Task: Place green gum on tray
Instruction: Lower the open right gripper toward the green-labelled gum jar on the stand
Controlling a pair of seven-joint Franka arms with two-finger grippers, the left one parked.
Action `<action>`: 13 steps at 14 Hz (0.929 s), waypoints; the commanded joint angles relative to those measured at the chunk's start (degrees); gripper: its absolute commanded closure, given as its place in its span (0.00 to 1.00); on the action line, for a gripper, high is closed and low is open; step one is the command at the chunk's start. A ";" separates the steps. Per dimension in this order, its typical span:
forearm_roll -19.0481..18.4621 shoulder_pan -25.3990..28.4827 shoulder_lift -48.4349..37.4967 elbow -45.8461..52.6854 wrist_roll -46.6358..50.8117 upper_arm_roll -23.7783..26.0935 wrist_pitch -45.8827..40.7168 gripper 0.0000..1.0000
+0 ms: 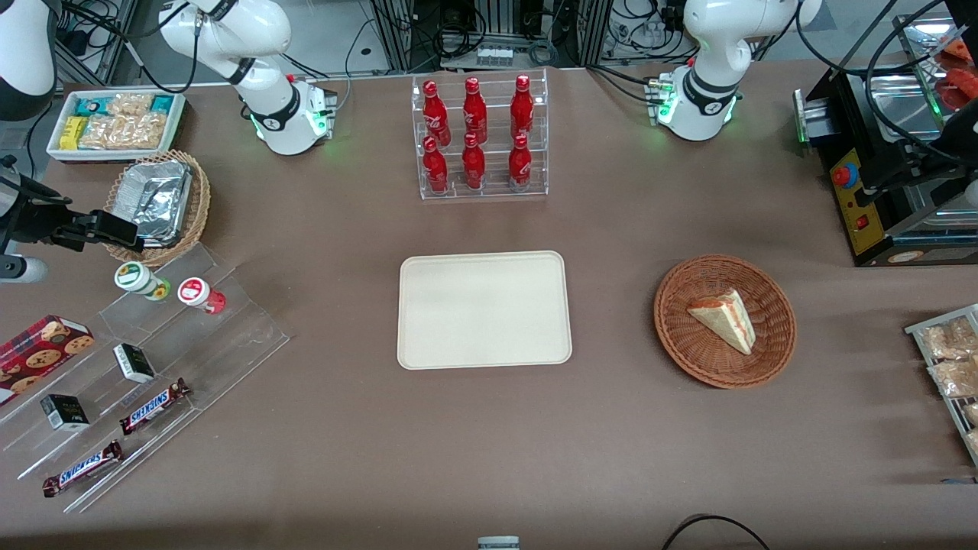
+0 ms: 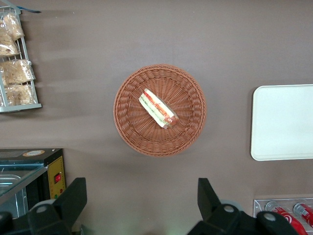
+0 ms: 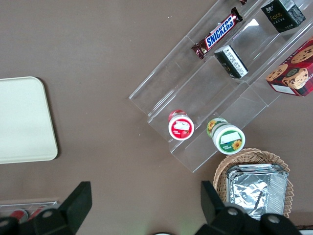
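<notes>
Green gum waiting on the clear stepped stand, not yet touched.

The green gum [image 1: 141, 279] stands upright on the stand's [image 1: 191, 336] top step, near the table edge at the working arm's end, just beside the red-lid bottle [image 1: 200, 295]. It looks light, rigid and smooth, so a grip across its round body below the lid seems best. The gripper [image 3: 142, 208] hovers above the stand and foil basket [image 1: 157, 206], fingers spread apart and holding nothing. The tray [image 1: 484, 309] lies mid-table.

The green gum [image 3: 226, 137] is white with a green-rimmed lid and green-yellow label; its neighbour bottle [image 3: 181, 126] has a red lid; the tray [image 1: 484, 309] is plain beige; the table [image 1: 344, 428] brown; the hand [image 1: 95, 229] black.
</notes>
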 commanded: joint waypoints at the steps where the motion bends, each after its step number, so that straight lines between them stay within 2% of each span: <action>1: -0.68 0.06 0.57 1.72 0.61 0.18 -0.43 0.01; 4: -0.85 -0.03 0.84 1.02 0.35 0.09 0.01 0.01; 9: -1.12 -1.34 0.84 -2.32 -0.44 -0.44 6.24 0.01; 13: -0.42 -6.34 -0.83 -11.27 -12.63 -0.35 13.87 0.01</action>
